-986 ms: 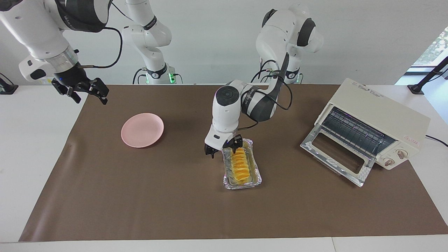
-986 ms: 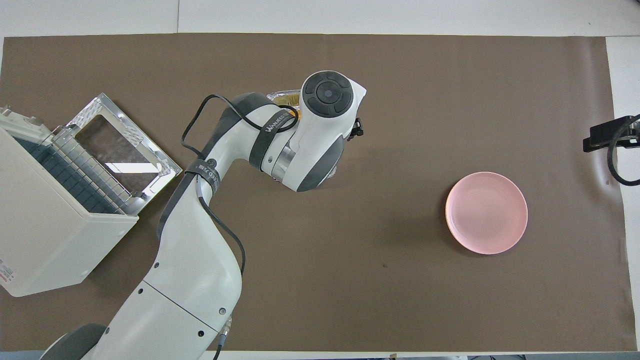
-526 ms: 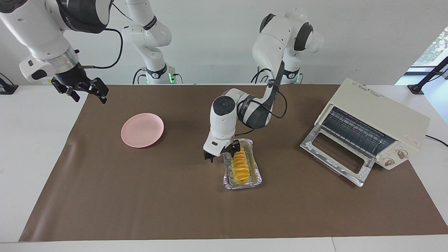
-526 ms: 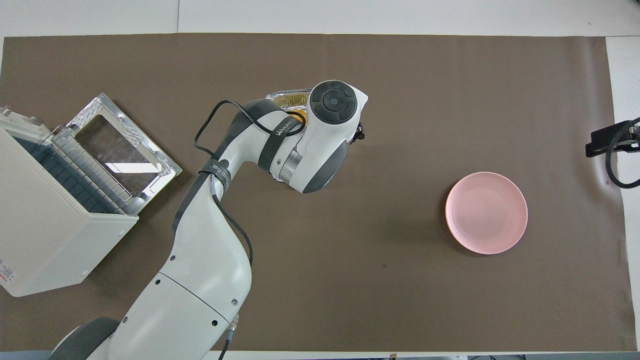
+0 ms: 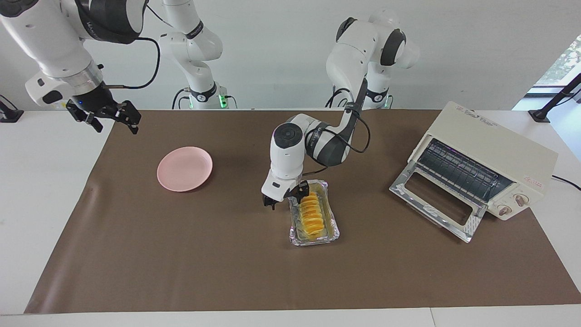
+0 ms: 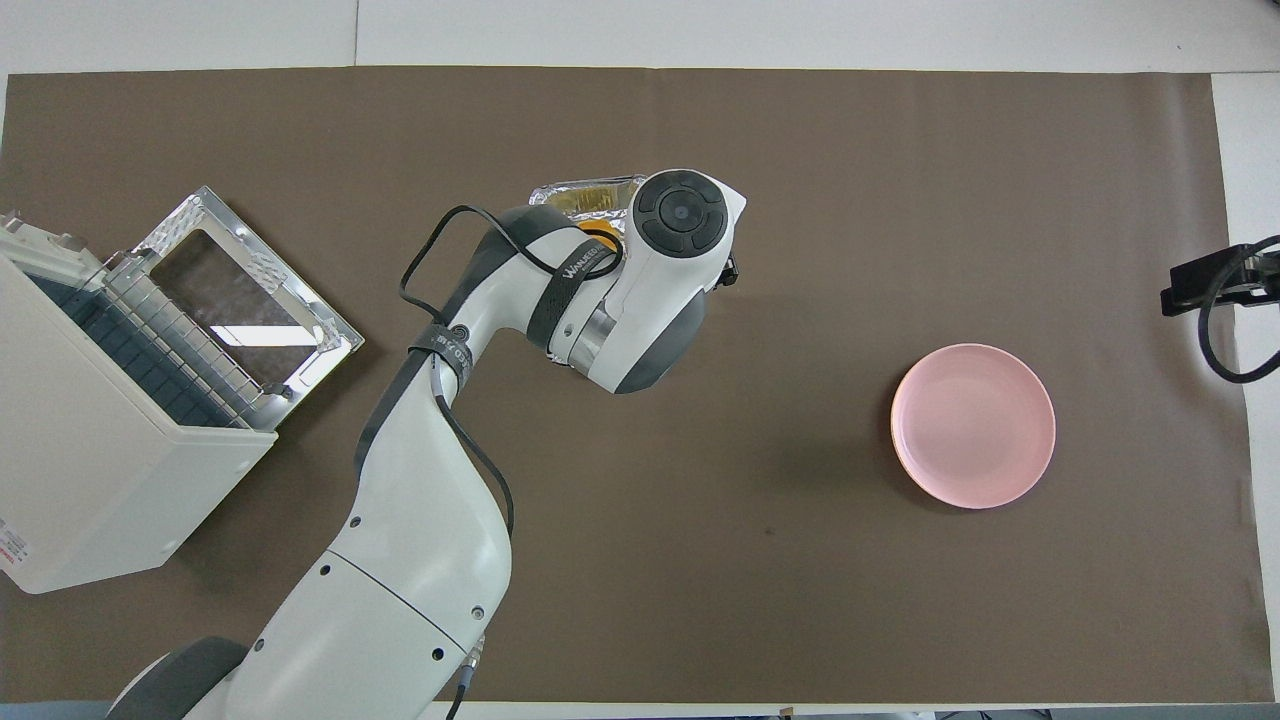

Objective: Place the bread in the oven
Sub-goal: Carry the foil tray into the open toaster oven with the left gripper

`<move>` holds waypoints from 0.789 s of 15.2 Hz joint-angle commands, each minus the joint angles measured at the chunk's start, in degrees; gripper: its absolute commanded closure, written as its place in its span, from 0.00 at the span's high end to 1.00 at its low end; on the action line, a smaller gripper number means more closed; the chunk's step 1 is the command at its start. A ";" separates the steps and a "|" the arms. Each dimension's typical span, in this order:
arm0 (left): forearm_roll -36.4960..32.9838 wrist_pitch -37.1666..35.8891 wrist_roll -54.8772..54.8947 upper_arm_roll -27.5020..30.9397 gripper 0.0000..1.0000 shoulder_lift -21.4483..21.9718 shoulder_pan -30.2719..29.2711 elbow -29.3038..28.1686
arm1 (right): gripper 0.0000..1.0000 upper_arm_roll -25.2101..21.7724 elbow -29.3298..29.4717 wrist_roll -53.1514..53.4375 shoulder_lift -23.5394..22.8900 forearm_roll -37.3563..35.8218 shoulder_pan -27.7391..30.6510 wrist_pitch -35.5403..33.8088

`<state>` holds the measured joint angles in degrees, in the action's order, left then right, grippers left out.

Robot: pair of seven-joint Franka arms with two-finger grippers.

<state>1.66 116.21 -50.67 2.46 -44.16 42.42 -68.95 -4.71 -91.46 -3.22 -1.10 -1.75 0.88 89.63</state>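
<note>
Left gripper (image 5: 285,197) sank lower, jaws spread astride tray rim at robot-side end of ridged yellow-orange bread (image 5: 311,213) in crinkled silver foil tray (image 5: 336,229). Bread not yet gripped. Cream-white toaster oven (image 5: 494,147), door open, well apart toward left arm's end. Right gripper (image 5: 112,119) waited, open.

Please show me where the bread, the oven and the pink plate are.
bread (image 5: 311,212), facing view, on its middle slices.
oven (image 5: 494,141), facing view, on its cream top panel.
pink plate (image 6: 972,425), overhead view, on its centre.
</note>
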 commanded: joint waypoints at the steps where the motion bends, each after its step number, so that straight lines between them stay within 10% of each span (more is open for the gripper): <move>1: 0.89 0.50 -2.58 1.32 0.39 -0.40 0.65 0.48 | 1.00 0.14 -0.48 -4.59 0.66 0.16 -0.09 0.10; 5: 0.80 -0.11 -2.86 1.32 0.05 -0.40 0.04 0.48 | 1.00 0.49 -0.39 -4.60 0.66 0.52 0.00 -0.34; 12: 0.72 -4.14 -3.91 1.58 0.00 0.12 -0.05 0.57 | 1.00 0.49 -0.30 -3.47 0.57 3.59 0.00 1.51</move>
<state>1.66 115.39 -53.54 3.36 -44.15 42.28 -68.89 -4.18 -91.42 -6.41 -1.10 1.00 0.85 90.38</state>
